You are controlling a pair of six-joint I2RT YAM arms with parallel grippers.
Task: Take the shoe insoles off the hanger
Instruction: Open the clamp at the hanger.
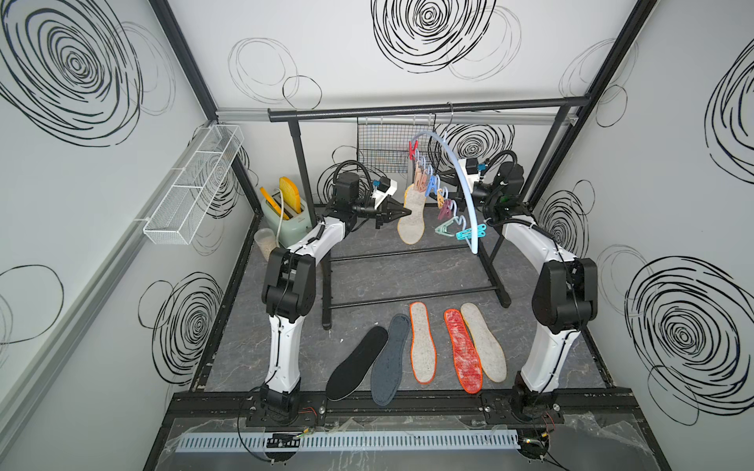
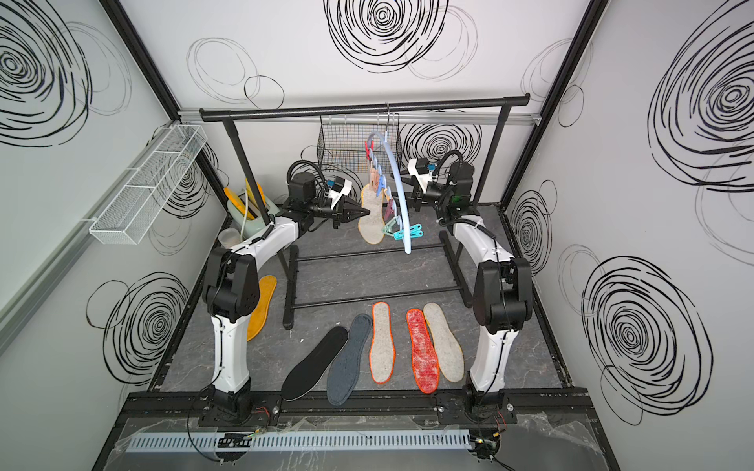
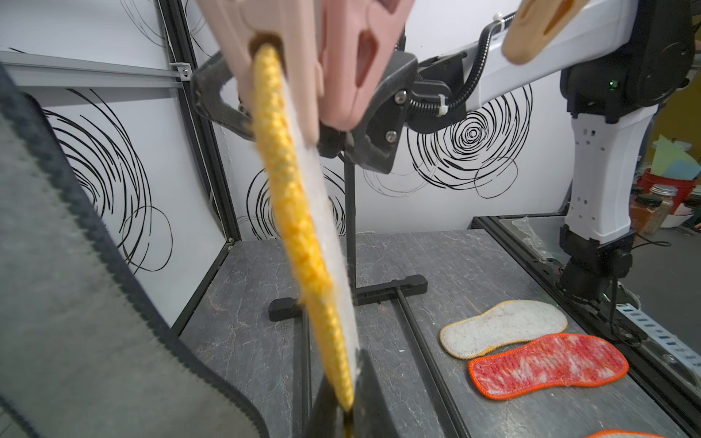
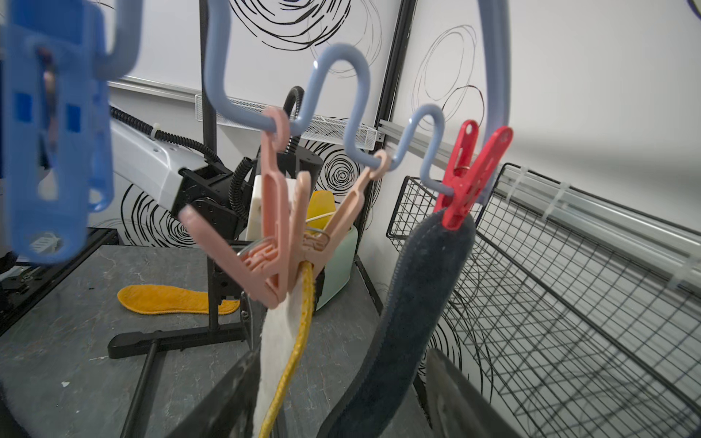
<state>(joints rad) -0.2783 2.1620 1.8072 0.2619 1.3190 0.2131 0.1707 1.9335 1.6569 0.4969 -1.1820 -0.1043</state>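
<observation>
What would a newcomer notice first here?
Probably the pale blue arched plastic hanger with coloured pegs, dangling from the black rail at the back centre. The left gripper pinches a beige felt insole clipped there, and five flat foot-shaped insoles lie in a row on the grey floor in front.

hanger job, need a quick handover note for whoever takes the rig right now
Left end effector: shut on the yellow-edged felt insole, which hangs from a pink peg on the hanger.
Right end effector: open, by that peg.
Done: six on the table: black insole, grey-blue insole, orange-edged white insole, red insole, beige insole, orange-yellow insole.
Left: free the felt one, then the dark insole on the red peg.
</observation>
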